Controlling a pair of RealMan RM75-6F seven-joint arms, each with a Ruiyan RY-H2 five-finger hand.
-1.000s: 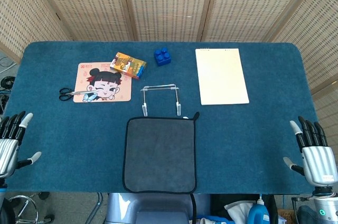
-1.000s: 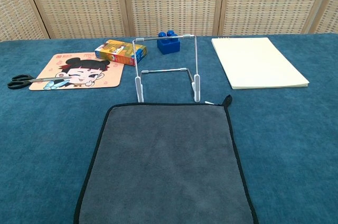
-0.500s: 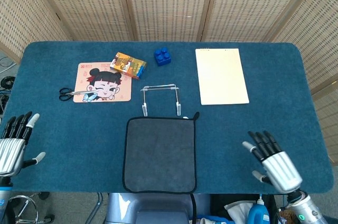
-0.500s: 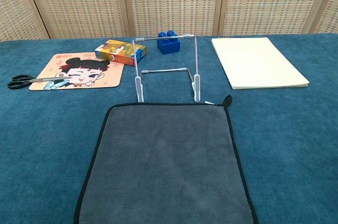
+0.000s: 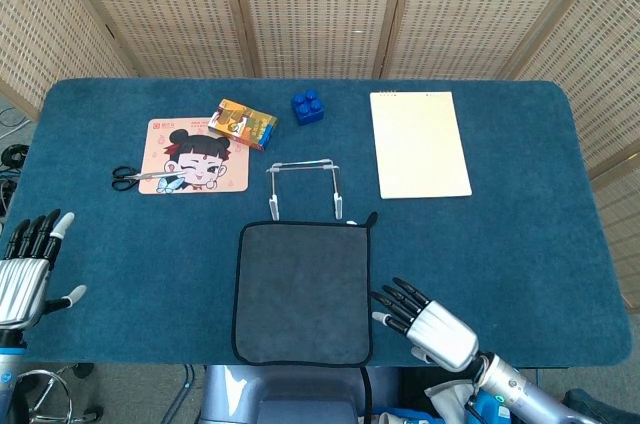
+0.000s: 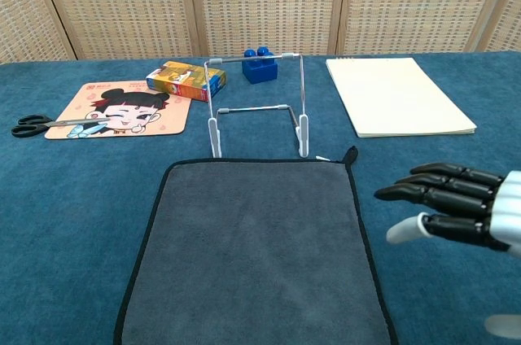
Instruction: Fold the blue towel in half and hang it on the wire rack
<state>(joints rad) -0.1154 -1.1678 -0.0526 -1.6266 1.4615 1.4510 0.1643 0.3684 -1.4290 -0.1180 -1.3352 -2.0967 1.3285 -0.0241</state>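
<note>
Far left, the left hand [image 5: 25,269] is hovering at the table's [image 5: 520,244] edge, fingers spread, holding nothing. In the middle, the towel [image 5: 303,289], looking grey here, is lying flat just in front of the wire rack [image 5: 305,187]. On the right, the right hand [image 5: 425,319] is reaching toward the towel's near right edge, fingers extended and apart, empty, not touching cloth. It should be pinching a near corner cleanly.

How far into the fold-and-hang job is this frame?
Nothing is done yet: the towel lies flat and unfolded in front of the wire rack, which is bare. The right robot hand is open beside the towel's right edge, not touching it; the left robot hand is open at the table's left edge. Grasping, folding and hanging all remain.
</note>
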